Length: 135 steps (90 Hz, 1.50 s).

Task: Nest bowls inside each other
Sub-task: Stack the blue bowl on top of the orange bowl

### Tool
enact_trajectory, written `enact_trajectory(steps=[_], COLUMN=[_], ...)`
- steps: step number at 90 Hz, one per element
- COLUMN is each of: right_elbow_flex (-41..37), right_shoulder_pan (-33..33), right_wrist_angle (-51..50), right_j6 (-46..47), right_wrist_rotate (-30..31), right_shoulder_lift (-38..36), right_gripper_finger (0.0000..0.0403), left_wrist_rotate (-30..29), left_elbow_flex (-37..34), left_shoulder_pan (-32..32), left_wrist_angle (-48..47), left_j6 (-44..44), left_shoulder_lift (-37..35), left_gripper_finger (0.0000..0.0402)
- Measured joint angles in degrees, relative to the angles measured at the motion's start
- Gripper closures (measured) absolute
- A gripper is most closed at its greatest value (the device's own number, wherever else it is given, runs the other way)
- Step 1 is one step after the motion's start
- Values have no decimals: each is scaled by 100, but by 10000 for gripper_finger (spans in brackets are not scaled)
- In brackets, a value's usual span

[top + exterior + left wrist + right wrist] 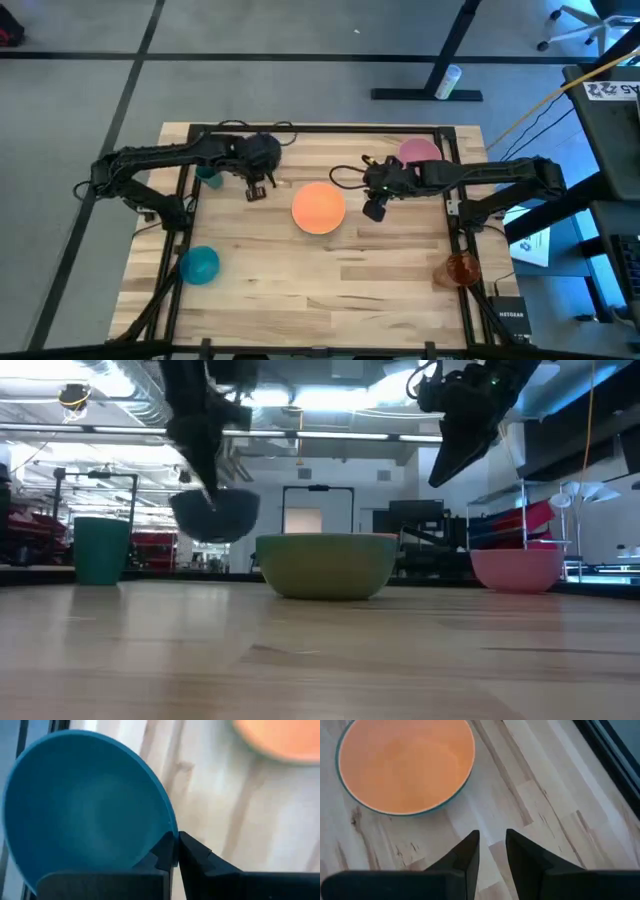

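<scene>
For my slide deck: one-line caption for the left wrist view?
Left gripper pinching the rim of a blue bowl, orange bowl beyond.

Centre bowl (319,207) sits mid-table. Left of it, the left gripper (257,190) pinches the rim of a lifted bowl (214,515) clear of the table; a cup (208,177) stands further left. Right gripper (375,208) hangs just right of the centre bowl, fingers apart. Back-right bowl (420,152) is behind it. Front-left bowl (199,265) and front-right cup (462,268) sit well apart.
</scene>
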Motion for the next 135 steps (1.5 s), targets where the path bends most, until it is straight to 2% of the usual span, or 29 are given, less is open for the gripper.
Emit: enact_trajectory(steps=[15,30,45,63,135], right_elbow_flex=[-73,-507,-1134,-1547,-1696], right_shoulder_pan=[-124,-426,-774,-990,-988], right_wrist_angle=[109,488,1143,1241,1354], right_j6=[-227,-371,-404,-196,-165], right_wrist_rotate=[73,18,-410,-429,-370], right_shoulder_lift=[-103,-687,-1532,-2103,-2162], right_gripper_finger=[351,397,394,401,402], left_wrist_rotate=[202,281,499,526,640], left_elbow_flex=[269,531,870,1258,1990], left_shoulder_pan=[-373,-637,-827,-1019,-1776], left_wrist_angle=[322,332,331,341,331], left_j6=[-45,-68,66,17,-339], left_shoulder_lift=[171,534,805,961,1819], left_gripper_finger=[401,401,401,401,401])
